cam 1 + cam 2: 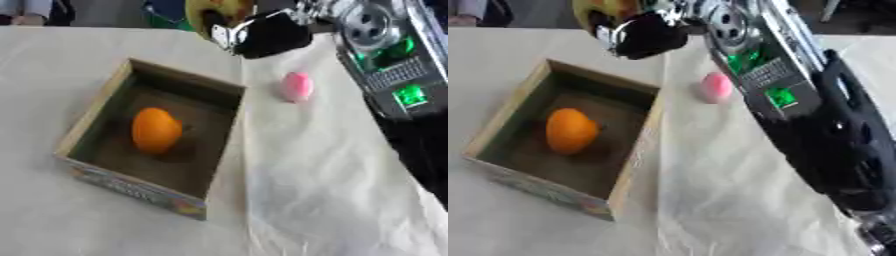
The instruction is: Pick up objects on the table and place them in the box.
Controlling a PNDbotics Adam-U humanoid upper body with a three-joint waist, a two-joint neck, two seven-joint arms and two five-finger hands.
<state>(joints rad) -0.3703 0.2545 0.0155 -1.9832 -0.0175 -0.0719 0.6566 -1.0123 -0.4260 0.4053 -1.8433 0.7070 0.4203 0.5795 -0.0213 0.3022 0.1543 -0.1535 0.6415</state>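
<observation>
Pale cloth is covering the worktop [332, 200], wrinkling a little toward the near edge. Reaching in from the upper right, the robot's right arm [798, 115] is stretching across the far side, and its right hand [267, 34] is hanging at the far edge just past the box's far right corner; it is black and bunched, and whether its fingers are curled or straight cannot be told, but it is holding something. A yellow, dark-marked object [214, 12] is showing right behind the hand, partly hidden by it, and the hand is holding it up in the air. An open box [92, 117] with wooden walls is sitting left of centre, turned askew, and an orange fruit [156, 130] is lying inside it on the dark floor, apart from the walls. A small pink egg-shaped object [297, 86] is resting on the cloth to the right of the box, near its far right corner, between the box and the arm. Bare cloth is lying open in front of and to the right of the box.
</observation>
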